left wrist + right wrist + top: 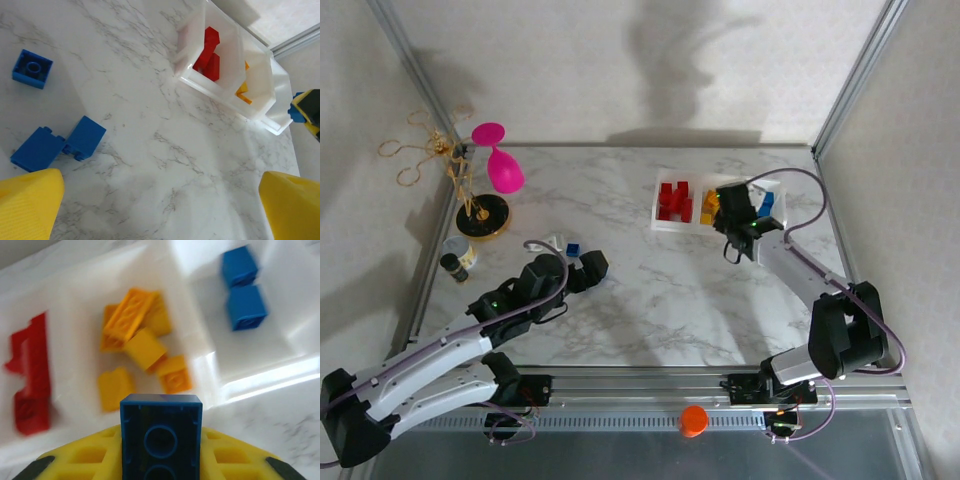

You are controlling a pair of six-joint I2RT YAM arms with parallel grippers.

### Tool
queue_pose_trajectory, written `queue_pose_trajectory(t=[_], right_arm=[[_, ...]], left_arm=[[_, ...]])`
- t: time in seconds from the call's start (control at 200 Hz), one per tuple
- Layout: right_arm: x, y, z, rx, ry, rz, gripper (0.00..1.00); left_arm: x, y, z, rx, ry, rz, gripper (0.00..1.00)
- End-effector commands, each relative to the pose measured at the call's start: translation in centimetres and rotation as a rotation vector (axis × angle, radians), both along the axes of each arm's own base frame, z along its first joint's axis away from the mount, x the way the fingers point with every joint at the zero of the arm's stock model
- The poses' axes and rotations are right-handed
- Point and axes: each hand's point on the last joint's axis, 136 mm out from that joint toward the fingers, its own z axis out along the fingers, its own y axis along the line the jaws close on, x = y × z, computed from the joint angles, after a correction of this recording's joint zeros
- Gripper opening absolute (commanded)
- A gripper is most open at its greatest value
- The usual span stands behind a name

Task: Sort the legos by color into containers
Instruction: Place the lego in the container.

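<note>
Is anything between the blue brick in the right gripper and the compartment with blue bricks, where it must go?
Nothing visible blocks it. The right gripper holds the blue brick over the yellow compartment's near edge; the adjoining blue compartment is open, with bare floor beside its two bricks.

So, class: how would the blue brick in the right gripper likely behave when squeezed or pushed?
The blue brick looks rigid, its edges square despite the clamp. Its glossy faces are probably slippery. Flat-sided, it should slide rather than roll.
</note>
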Motion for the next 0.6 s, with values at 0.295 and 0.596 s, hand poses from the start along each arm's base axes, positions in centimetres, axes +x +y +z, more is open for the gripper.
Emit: queue_pose_trajectory(t=[0.295, 0.596], right_arm=[[7.0, -9.8, -2.4, -0.072, 0.033, -0.187, 0.30], [9.7, -10.0, -2.8, -0.096, 0.049, -0.161, 0.54]], left_arm=[[2.0, -2.3, 2.5, -0.030, -0.066, -0.037, 1.00], [2.3, -2.7, 2.1, -0.019, -0.057, -0.044, 1.00]])
